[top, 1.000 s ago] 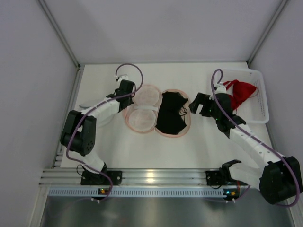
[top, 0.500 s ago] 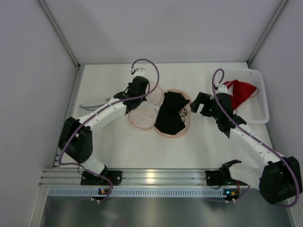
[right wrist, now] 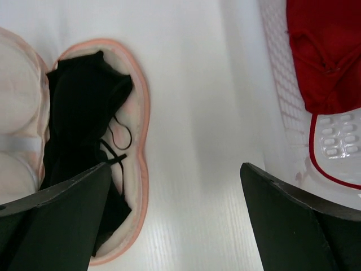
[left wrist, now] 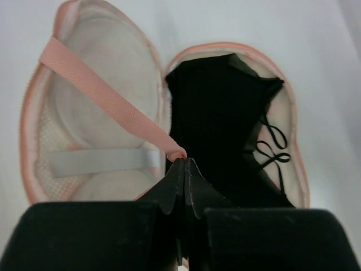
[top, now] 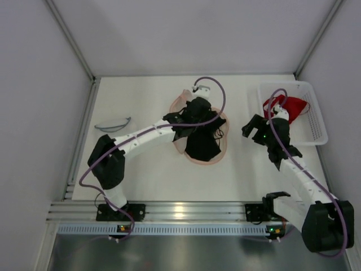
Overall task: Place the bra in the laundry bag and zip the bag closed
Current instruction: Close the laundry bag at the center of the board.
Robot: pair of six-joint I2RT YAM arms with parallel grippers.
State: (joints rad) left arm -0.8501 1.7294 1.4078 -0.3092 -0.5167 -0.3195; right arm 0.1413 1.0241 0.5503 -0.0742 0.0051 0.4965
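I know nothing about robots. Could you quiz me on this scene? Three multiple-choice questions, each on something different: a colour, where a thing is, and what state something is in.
1. The garment in the basket is: A red; B blue; C green.
2. The bra lies: A in the basket; B in the open bag; C beside the bag.
3. The left gripper is: A wide open; B shut on the bag's ribbon; C shut on the bra.
Answers: 1 A, it shows red in the white basket. 2 B, the black bra fills the bag's right half. 3 B, it pinches the pink ribbon's end.
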